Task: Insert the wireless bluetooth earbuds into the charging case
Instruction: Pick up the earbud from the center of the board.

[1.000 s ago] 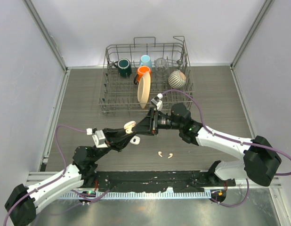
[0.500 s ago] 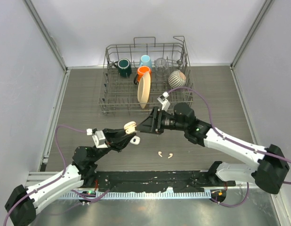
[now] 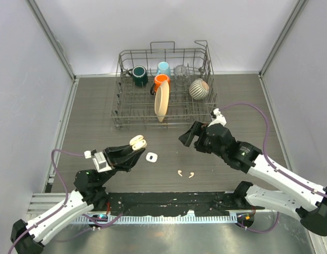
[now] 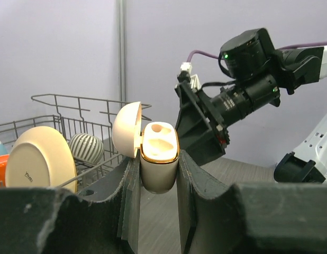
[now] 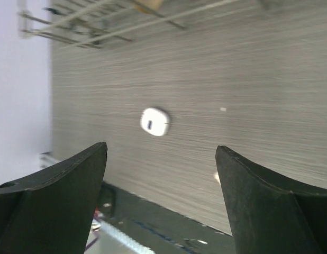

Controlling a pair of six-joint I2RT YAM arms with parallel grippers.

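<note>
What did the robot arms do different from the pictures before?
The right claw opened wide and pulled back to the right, away from the open charging case; nothing is in it. The left claw shifted slightly left, still shut on that case. The two earbuds, the small white case on the table and the dish rack stayed put.

Overhead looks down; wrist views low, share rack (image 3: 134,106)
</note>
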